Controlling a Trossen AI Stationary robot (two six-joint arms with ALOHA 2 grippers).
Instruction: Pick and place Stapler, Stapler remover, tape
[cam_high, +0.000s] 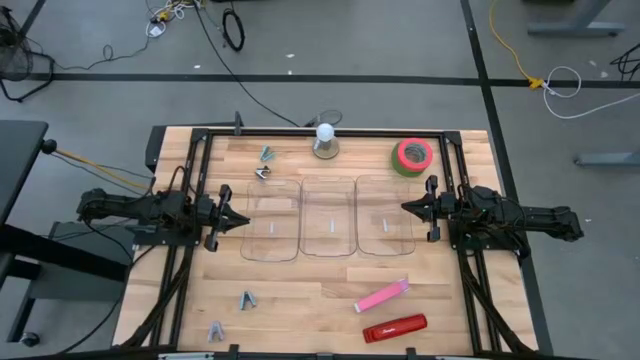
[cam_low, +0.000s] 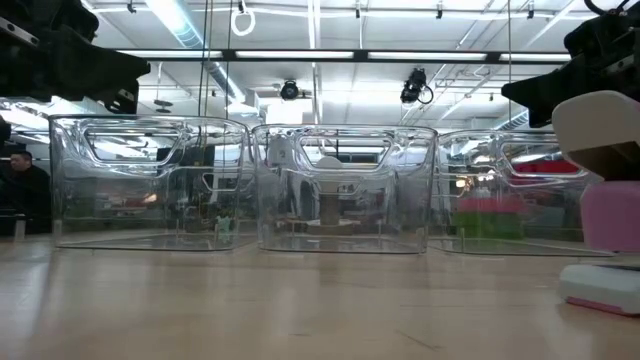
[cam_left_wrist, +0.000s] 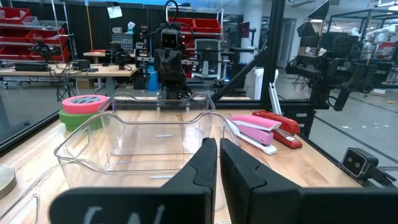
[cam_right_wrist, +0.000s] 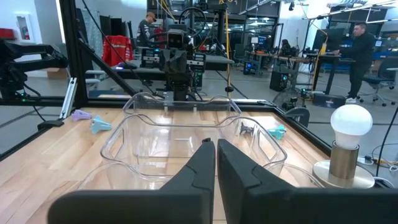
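left gripper: closed, empty (beside the bins) | right gripper: closed, empty

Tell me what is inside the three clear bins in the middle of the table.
All three clear bins look empty from above: only bare wood shows through them. The green tape, pink stapler and red stapler lie outside. Nothing is covered.

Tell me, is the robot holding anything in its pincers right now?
No. The left pincer and right pincer are both shut on nothing, hovering at either end of the row of clear plastic bins.
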